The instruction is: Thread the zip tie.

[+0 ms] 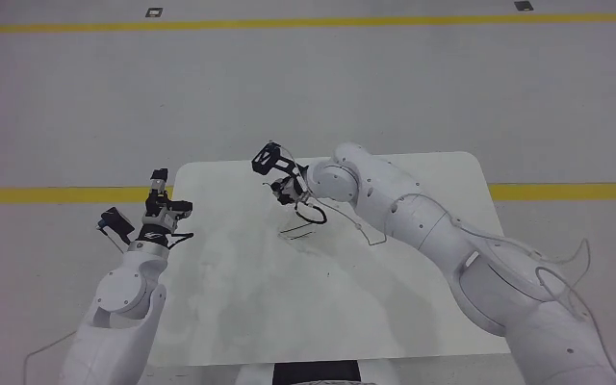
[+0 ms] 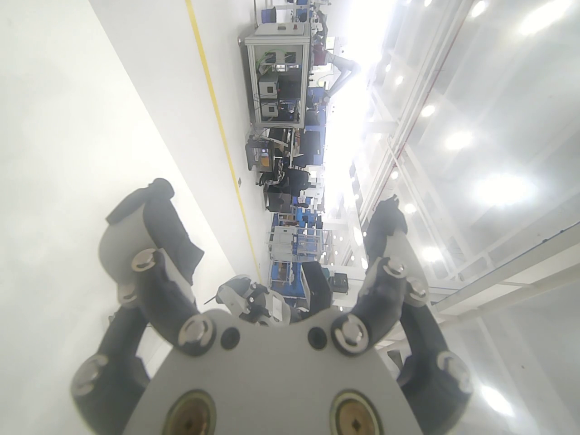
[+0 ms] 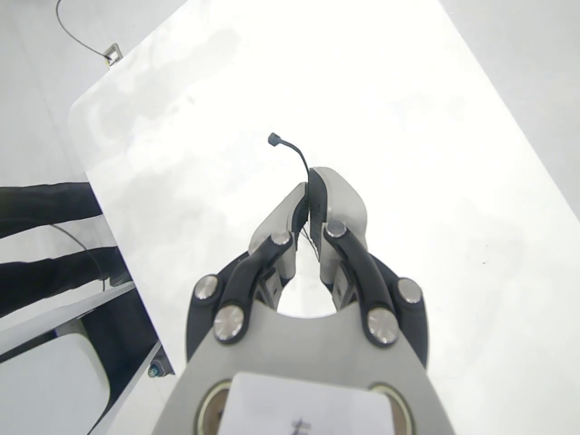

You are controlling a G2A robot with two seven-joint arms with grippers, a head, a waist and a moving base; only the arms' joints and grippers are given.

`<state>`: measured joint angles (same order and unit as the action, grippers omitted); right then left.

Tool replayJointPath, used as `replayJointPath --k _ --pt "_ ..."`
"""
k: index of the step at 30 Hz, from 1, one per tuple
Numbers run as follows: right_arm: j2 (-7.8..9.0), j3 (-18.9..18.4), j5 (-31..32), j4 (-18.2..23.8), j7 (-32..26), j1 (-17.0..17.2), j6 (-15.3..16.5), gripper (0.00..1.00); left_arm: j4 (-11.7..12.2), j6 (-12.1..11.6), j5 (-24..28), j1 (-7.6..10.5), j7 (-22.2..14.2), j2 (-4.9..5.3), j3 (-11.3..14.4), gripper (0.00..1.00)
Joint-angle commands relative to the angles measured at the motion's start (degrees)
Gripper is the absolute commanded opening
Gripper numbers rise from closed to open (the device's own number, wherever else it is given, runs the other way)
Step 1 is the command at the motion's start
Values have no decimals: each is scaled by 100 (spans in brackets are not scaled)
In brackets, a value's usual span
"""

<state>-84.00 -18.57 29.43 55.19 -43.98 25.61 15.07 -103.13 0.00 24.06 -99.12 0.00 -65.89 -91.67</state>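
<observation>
The zip tie [image 3: 297,151] is pinched in the right claw [image 3: 311,201] above the counter [image 3: 385,92]; the left claw [image 2: 274,199] is held wide.

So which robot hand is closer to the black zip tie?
Right. The right gripper is shut on the zip tie, holding it over the table. The left gripper is open, holding nothing, away at the table's edge, not touching the tie.

Broad stretch of table [image 1: 241,318] between left claw [image 2: 272,203] and right claw [image 3: 312,178].
</observation>
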Motion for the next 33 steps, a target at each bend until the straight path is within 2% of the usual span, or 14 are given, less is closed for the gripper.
replayJointPath --k 1,7,12,17,24,28,33 --pt "-11 -40 227 153 -49 -39 -397 0 0 0 0 0 0 0 0 100" --pt "-151 3 1046 585 -604 -226 -1765 0 0 0 0 0 0 0 0 100" --pt "-380 183 1658 649 -974 -359 -2400 0 0 0 0 0 0 0 0 100" --pt "-698 452 2285 467 -1403 -493 -2665 0 0 0 0 0 0 0 0 100" --pt "-1059 601 2930 87 -1668 -569 -2785 0 0 0 0 0 0 0 0 100" --pt "-1191 566 3150 -87 -1584 -541 -2755 0 0 0 0 0 0 0 0 100" --pt "-1205 558 3183 -106 -1549 -536 -2728 0 0 0 0 0 0 0 0 100"
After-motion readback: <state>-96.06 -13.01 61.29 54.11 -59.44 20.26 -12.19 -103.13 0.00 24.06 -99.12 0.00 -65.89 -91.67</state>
